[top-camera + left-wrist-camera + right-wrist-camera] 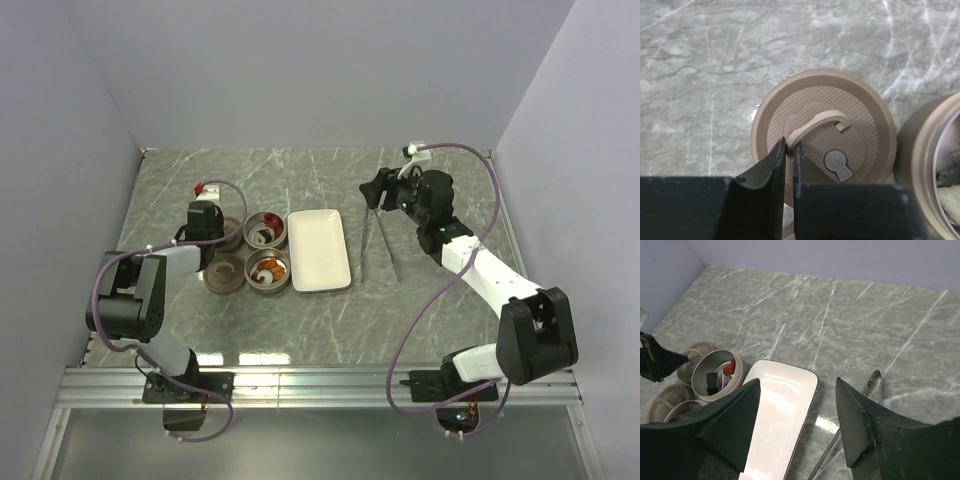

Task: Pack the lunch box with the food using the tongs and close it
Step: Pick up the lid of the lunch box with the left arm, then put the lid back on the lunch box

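The lunch box is two round brownish tins, the far one [265, 230] and the near one [268, 268], both uncovered with orange and red food [728, 369] inside. Their two lids lie to the left, one far [860, 115] and one near [224, 272]. My left gripper [790, 147] is shut on the raised curved handle [815, 124] of the far lid. The tongs [378, 245] lie on the table right of the white tray [319, 250]. My right gripper [798, 382] hangs open above the tray and tongs [870, 385], holding nothing.
Grey walls enclose the marble table on the left, back and right. The rim of the far tin [927, 160] stands just right of the gripped lid. The white tray [785, 410] holds nothing.
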### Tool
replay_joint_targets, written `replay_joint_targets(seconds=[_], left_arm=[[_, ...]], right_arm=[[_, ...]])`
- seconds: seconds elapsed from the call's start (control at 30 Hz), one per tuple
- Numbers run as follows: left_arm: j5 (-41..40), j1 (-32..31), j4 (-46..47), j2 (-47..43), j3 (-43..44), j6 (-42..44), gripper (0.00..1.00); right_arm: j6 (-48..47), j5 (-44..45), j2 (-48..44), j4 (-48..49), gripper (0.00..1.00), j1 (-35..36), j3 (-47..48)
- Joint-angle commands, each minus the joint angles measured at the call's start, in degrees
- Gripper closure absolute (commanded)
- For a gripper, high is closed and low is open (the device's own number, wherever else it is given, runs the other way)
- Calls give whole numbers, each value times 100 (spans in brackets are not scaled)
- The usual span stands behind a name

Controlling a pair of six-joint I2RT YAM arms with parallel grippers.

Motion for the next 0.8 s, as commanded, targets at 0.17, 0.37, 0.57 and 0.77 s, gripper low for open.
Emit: replay_joint_targets(seconds=[0.17,0.37,0.57,0.77], left_arm=[[-888,-210,730,-895,-381,-29,100],[-1451,-667,1161,-1511,-680,288,100],[-1372,-1133,925,-1916,-628,367,100],[-733,-1327,397,-2136,-364,192,100]], right_arm=[[32,-131,108,129,32,-27,306],[49,-132,126,147,32,-36,306],[50,-18,-23,173,32,-27,209],[58,185,-234,208,32,-18,16]])
